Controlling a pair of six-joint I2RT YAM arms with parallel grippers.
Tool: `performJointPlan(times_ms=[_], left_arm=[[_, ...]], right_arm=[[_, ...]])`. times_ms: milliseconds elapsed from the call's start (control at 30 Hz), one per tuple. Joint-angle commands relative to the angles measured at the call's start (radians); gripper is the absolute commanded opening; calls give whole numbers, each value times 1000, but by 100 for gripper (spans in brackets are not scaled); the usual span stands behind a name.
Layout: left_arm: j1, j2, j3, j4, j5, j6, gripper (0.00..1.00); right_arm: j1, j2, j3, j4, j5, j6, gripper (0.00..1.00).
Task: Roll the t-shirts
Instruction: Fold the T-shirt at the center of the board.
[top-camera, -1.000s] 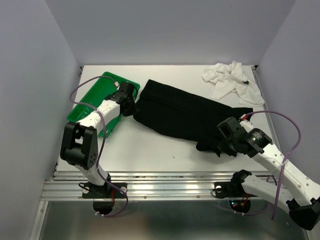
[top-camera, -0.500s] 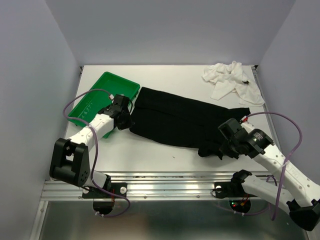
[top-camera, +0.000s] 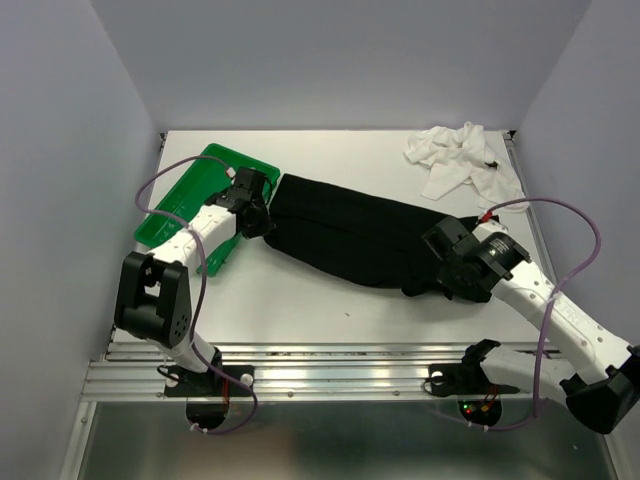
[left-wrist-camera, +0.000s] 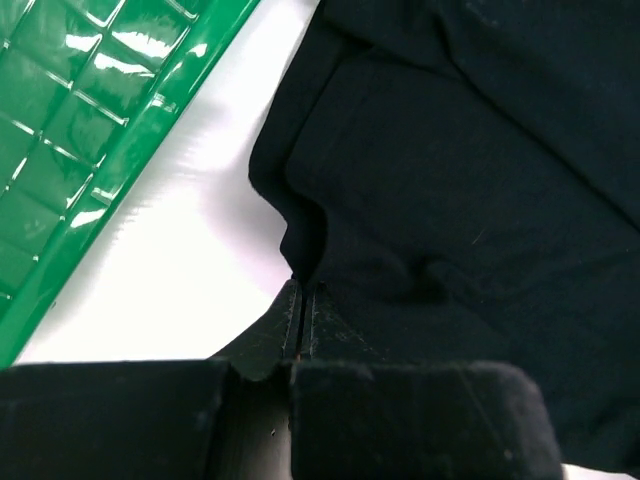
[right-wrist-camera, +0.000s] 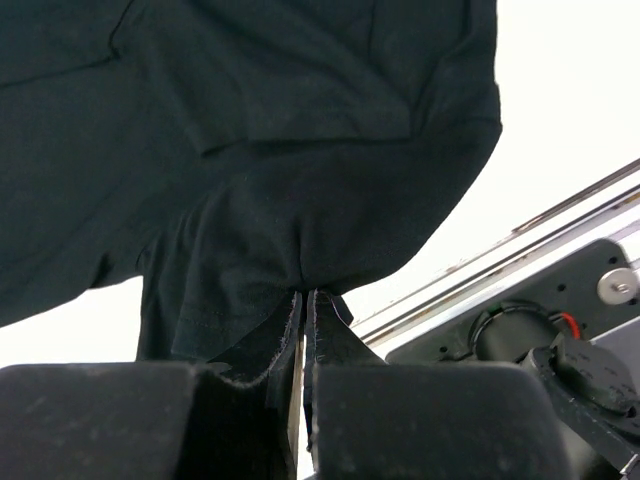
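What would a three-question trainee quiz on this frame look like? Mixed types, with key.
1. True or false: the left tool and the right tool are each shut on the black t-shirt.
2. Where is the white t-shirt? A: gripped in a tool. B: crumpled at the far right corner of the table. C: spread flat on top of the black t-shirt.
3. Short answer: what lies on the table right beside the end of the black t-shirt that the left tool pinches?

Key: 1 true; 2 B; 3 the green tray.
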Motion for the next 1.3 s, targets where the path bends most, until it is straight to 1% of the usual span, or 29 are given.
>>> performJointPlan(times_ms=[0,200,300,500,700,900,1000,1100,1167,1233,1267], left_arm=[[2,49,81,-5,-26,35,0],[3,118,149,3,-20,53,0],[5,163,179,4,-17,58,0],[13,218,236,6,-12,63,0],[17,279,307,-4,-10,66,0],[17,332,353,-16,-12,69,0],[17,319,351,-22,-14,76,0],[17,274,325,-43,-7,92,0],[17,215,298,-59,3,107,0],[17,157,235,-66,19,118,0],[17,140,212,-73,29,121,0]], right_arm=[[3,51,63,3,106,-17,1],[-8,135,102,29,164,-46,1],[-47,165,118,61,175,-83,1],[-124,214,123,179,159,-189,1],[-199,272,128,259,155,-278,1],[-236,327,137,321,143,-333,1],[-236,337,148,319,132,-341,1],[-236,314,135,313,78,-362,1],[-236,268,111,289,51,-364,1],[-236,226,83,259,-3,-359,1],[-236,181,67,252,-24,-361,1]])
